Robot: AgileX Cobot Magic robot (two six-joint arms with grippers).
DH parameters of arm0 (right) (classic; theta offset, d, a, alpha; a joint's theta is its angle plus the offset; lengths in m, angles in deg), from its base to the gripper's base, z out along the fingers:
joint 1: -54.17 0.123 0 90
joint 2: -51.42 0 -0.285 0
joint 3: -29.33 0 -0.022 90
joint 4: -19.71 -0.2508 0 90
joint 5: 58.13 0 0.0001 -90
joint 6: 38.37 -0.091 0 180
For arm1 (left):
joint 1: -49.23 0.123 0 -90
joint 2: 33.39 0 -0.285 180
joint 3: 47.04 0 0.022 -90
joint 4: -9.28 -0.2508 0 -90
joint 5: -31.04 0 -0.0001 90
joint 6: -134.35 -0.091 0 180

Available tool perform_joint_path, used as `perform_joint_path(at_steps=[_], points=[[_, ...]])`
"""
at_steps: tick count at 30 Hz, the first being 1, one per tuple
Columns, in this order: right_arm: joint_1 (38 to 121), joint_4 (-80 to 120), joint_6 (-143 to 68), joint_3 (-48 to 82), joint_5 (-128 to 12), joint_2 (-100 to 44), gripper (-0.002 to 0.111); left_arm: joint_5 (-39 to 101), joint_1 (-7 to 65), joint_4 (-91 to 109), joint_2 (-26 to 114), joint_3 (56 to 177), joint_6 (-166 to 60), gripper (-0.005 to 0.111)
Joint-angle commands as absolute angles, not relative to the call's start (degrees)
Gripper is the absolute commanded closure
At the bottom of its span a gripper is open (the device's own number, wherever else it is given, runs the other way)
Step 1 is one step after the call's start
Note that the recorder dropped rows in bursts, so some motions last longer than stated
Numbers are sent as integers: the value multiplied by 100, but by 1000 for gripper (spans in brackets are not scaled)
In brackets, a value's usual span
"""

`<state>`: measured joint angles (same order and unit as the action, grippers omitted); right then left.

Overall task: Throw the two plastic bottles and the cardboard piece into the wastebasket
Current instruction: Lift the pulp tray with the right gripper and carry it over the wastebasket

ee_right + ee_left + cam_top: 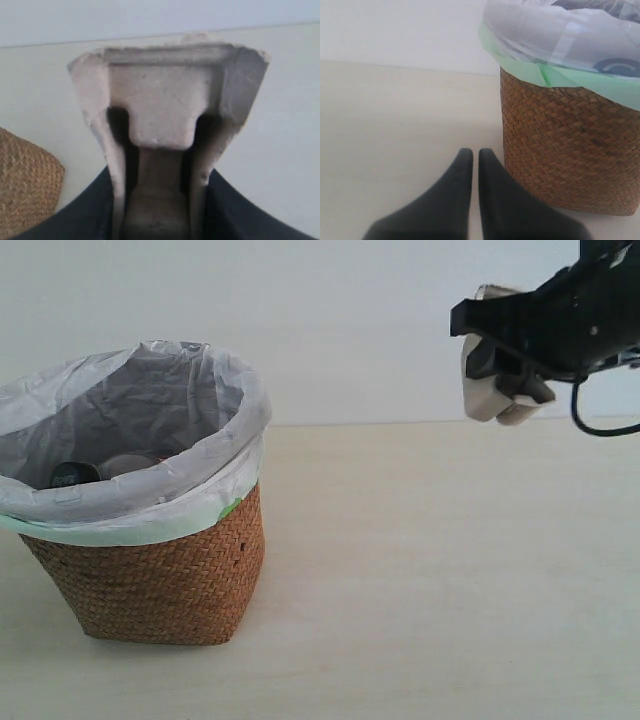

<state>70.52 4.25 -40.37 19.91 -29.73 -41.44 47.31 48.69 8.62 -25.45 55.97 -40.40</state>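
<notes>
Up at the right, well above the table, the right gripper holds the cardboard clamped between its jaws, in the air and well apart from the basket. Well above the table, some way off from the basket, the left gripper has its jaws drawn almost together on nothing.

I'd say the cardboard throw is the step in hand. Next the arm must carry it across over the liner and open only once it is inside the rim.

By count there is one basket, one cardboard and two grippers. No bottle lies on the table. Inside the basket I see one black cap and a pale shape beside it that I can't make out.
</notes>
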Motion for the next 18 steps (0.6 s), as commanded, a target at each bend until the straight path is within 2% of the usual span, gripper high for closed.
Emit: perform_joint_path(at_steps=[1, 7, 13, 18], points=[[7497, -649, -3449, 2112, -3337, -4650, 108, 4691, 4868, 834, -2560, 5574, -4009, 103], [8414, -2024, -2208, 2990, -3112, -4877, 108, 4691, 4868, 834, -2560, 5574, -4009, 103], [8449, -2153, -2459, 3856, -2523, -4877, 108, 4691, 4868, 834, -2560, 5574, -4009, 103], [8171, -215, -3877, 3871, -2097, -4893, 108, 4691, 4868, 834, -2560, 5574, -4009, 103]])
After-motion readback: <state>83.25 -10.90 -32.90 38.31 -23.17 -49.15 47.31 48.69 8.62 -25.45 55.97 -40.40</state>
